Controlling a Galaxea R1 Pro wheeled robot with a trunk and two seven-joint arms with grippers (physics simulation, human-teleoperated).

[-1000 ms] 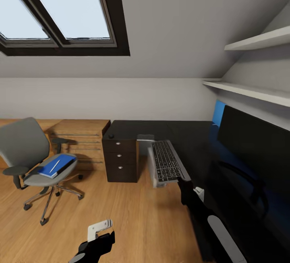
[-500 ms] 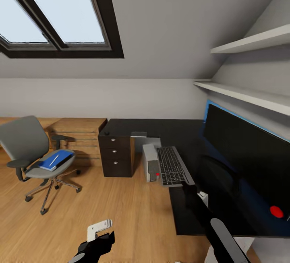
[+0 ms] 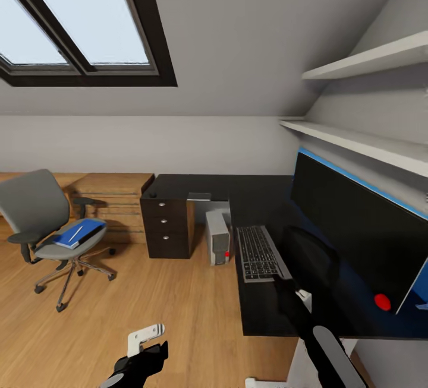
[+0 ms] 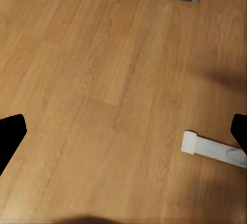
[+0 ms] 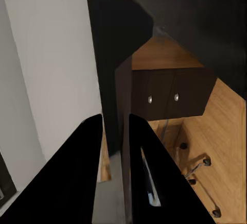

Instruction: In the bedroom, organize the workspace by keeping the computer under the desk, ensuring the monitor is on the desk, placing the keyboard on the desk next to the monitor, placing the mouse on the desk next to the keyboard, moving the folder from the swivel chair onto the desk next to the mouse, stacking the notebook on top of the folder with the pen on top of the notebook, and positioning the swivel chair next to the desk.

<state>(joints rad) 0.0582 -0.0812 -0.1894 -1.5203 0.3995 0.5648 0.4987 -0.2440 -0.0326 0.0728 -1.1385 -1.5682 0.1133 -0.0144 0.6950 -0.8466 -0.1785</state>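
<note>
A: Keyboard now sits lower and further right in the head view than a second ago, with more desk under it. The whole picture has shifted, so part of that is the camera moving.

B: Right gripper state?

A: Closed narrow on the keyboard's near end. In the right wrist view the two fingers stand close with a thin pale edge between them.

B: Orientation?

A: Long axis runs from the gripper toward the upper middle of the frame, away from the robot. Monitor lies to its right in the frame, just beside. My judgement: the set-down turns on that; the keyboard goes down in front of the screen, right arm doing it.

B: Left gripper?

A: Lower left of the frame over bare floor, fingers spread wide, holding nothing.

B: Other items?

A: Computer stands under the desk by the drawers. Folder lies on the chair at left, well apart from the desk. A pale thing lies on it; pen or not, cannot tell.
</note>
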